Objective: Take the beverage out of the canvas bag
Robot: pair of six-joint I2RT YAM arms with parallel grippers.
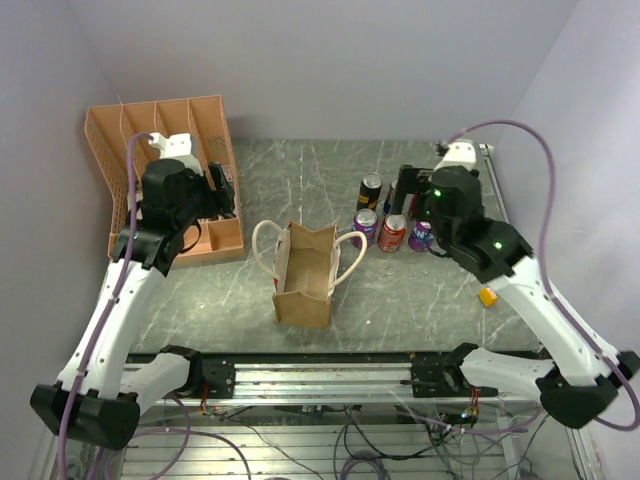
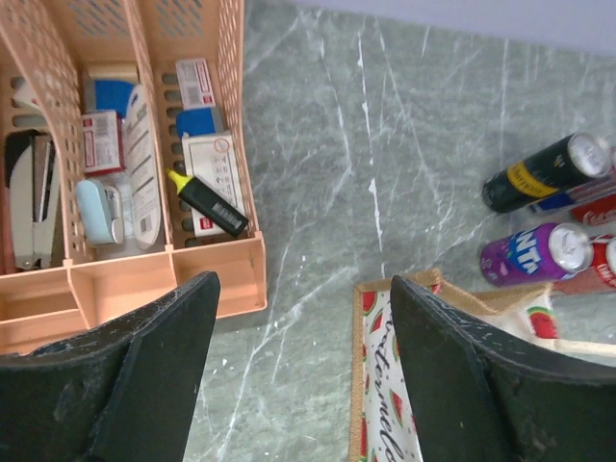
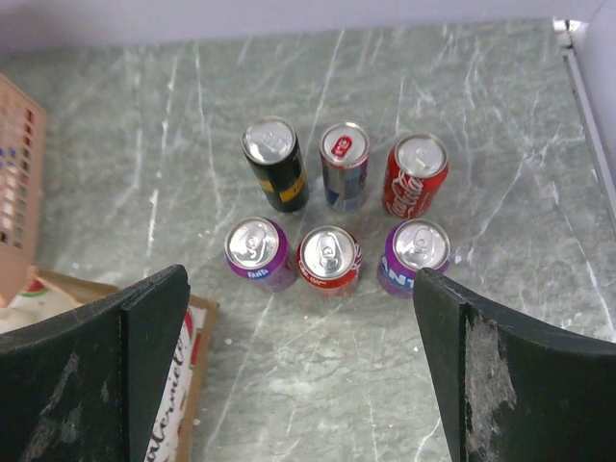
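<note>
Both grippers stand wide apart and hold nothing. The left gripper (image 2: 303, 322) hangs above the marbled table (image 1: 300, 170), between the orange slotted rack (image 2: 231, 144) and the canvas bag (image 1: 305, 285), touching neither. The right gripper (image 3: 300, 289) hovers over a cluster of six upright cans; its black fingers (image 3: 154, 337) are scuffed and dusty.

The bag stands upright at the middle of the table, mouth open, its cream rope handles (image 1: 262, 250) looped out to either side. It is boxy, with a plain tan inside and pale outer sides printed with watermelon slices and script reading "watermel…" (the rest is cut off in my left wrist view). It looks empty inside.

The purple cans (image 2: 529, 252) read "Fanta". The red can (image 3: 416, 175) carries white script that I can't read. There is also a black can with a yellow band (image 3: 274, 164). The rack is perforated plastic and holds small boxes and a yellow-capped marker (image 2: 207, 202).
</note>
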